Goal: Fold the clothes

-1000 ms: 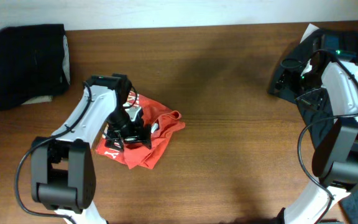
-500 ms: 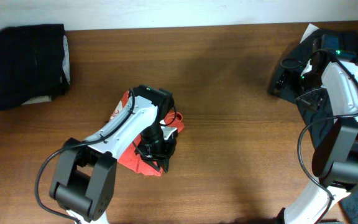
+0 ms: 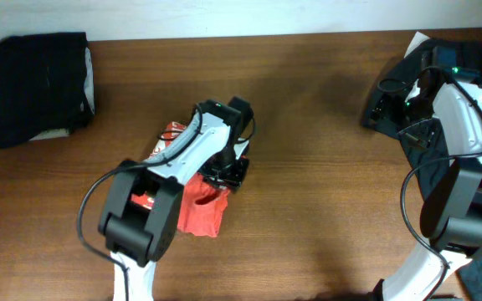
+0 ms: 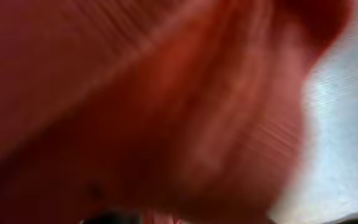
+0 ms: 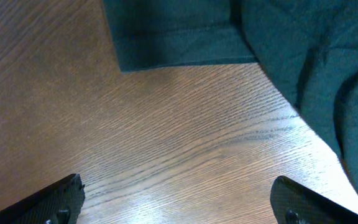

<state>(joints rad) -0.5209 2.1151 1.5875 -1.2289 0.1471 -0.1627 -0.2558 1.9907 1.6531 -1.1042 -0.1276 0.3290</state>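
Red-orange fabric of the T-shirt (image 3: 203,213) lies bunched on the wooden tabletop (image 3: 308,192), left of centre in the overhead view. Traces of white lettering show at its upper left edge. The left tool (image 3: 224,174) sits on the upper right part of the heap. The wrist body covers its jaws, so this view does not show how far they stand apart. A folded black cloth (image 3: 40,84) lies at the far left corner. The right tool (image 3: 379,107) is at the far right edge over a dark cloth (image 3: 392,125), well apart from the T-shirt.

Left wrist view: blurred T-shirt fabric fills nearly the whole frame, close to the lens, with a pale patch at the right edge. No fingers are visible; whether the left tool has hold of the fabric cannot be told.

Right wrist view: the right tool (image 5: 179,202) has its fingertips (image 5: 61,199) spread wide, with nothing between them, above bare wood. Dark green cloth (image 5: 185,31) occupies the top and right side.
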